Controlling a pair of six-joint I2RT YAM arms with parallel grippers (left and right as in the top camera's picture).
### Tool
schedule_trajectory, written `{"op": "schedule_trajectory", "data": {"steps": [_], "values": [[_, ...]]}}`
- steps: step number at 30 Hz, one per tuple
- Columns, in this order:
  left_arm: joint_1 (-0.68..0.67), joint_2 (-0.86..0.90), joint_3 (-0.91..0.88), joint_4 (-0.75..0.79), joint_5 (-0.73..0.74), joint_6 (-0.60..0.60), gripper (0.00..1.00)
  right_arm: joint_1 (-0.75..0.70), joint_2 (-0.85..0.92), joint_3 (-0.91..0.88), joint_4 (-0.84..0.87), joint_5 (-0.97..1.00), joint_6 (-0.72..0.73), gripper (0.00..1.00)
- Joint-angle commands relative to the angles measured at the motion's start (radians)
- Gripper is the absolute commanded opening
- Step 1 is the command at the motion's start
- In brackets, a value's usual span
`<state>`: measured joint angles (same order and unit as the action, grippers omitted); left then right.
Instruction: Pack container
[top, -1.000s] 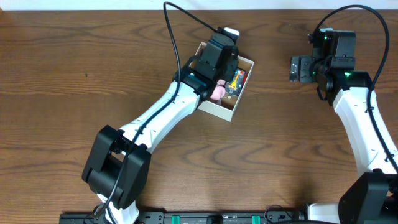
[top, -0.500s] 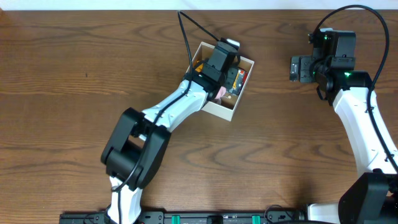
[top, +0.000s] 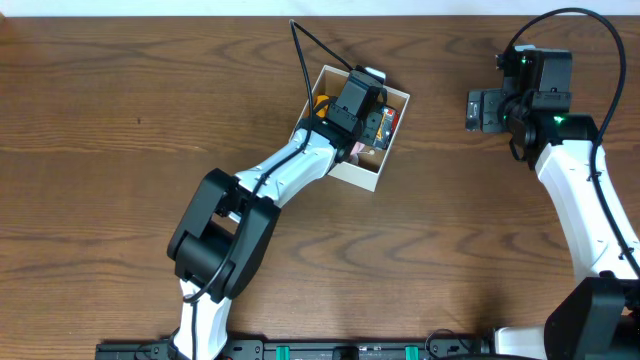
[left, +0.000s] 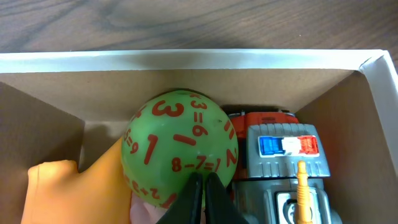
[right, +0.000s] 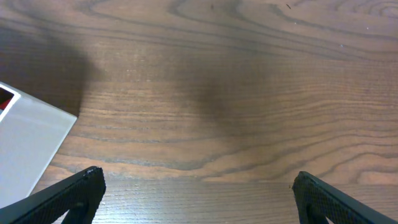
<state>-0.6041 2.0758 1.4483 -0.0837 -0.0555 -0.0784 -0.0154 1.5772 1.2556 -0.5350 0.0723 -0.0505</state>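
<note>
My left fingers (left: 194, 198) are pinched shut, inside the box (left: 186, 60), tips holding the green ball (left: 177, 146) by its skin. I see my right fingers (right: 78, 193) spread wide, away from it. It's probably light, crushable cardboard, so I'd grip one wall gently.

A dark brown wooden table (top: 90, 200) with flowing grain fills the scene. Along its far edge runs a pale strip (top: 150, 6); at the near edge sits a black rail (top: 330, 350). Light is even, shadows soft.
</note>
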Motion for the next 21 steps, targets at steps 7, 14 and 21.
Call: {"op": "schedule_trajectory", "data": {"steps": [7, 14, 21], "values": [[0.003, -0.124, -0.004, -0.027, -0.009, -0.005, 0.13, -0.004, -0.008, 0.014, -0.001, 0.006, 0.016, 0.99], [0.042, -0.219, -0.004, -0.042, -0.116, -0.005, 0.17, -0.004, -0.008, 0.014, -0.001, 0.006, 0.016, 0.99], [0.195, -0.283, -0.004, -0.099, -0.253, -0.006, 0.76, -0.004, -0.008, 0.014, -0.001, 0.006, 0.016, 0.99]]}}
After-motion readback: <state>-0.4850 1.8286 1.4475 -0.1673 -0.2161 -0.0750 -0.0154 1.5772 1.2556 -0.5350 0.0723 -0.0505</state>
